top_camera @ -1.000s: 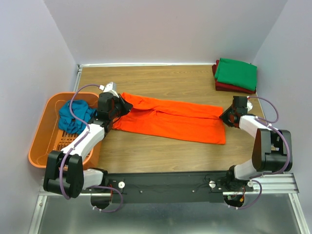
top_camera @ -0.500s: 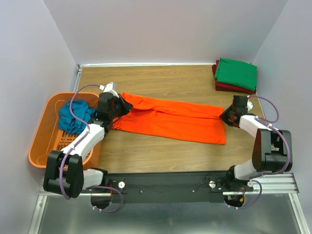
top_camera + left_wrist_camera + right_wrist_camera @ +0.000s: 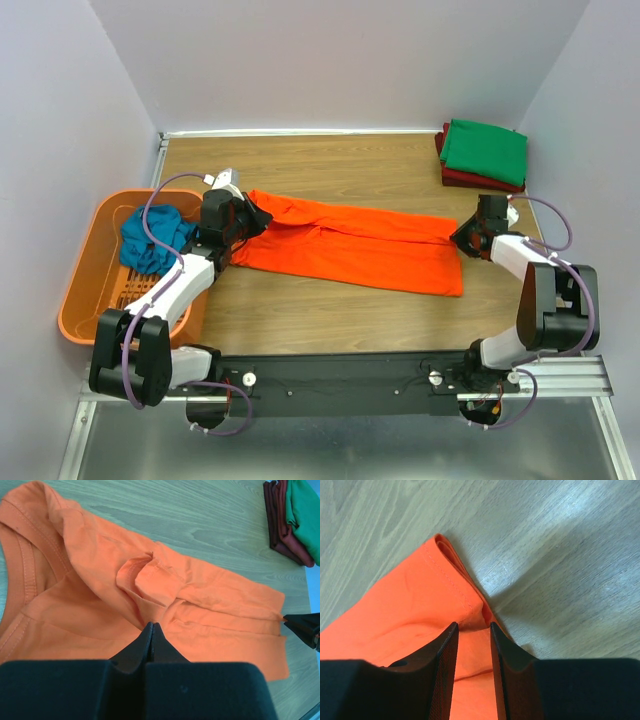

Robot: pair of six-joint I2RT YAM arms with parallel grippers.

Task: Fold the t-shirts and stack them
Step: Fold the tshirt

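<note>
The orange t-shirt [image 3: 350, 245] lies stretched as a long band across the wooden table, collar end to the left. My left gripper [image 3: 258, 218] is shut on a raised fold of it [image 3: 150, 580] near the collar, and the cloth creases toward the tips [image 3: 151, 625]. My right gripper [image 3: 462, 238] sits at the shirt's right end, jaws apart astride the folded hem corner [image 3: 465, 600], cloth lying between the fingers [image 3: 471, 626] without being squeezed. A green t-shirt [image 3: 485, 150] lies folded on a dark red one [image 3: 478, 180] at the back right. A teal-blue one [image 3: 155, 240] is crumpled in the basket.
The orange plastic basket [image 3: 80, 290] stands off the table's left edge beside the left arm. Walls close in on the left, back and right. The folded stack also shows at the top right of the left wrist view [image 3: 295, 515].
</note>
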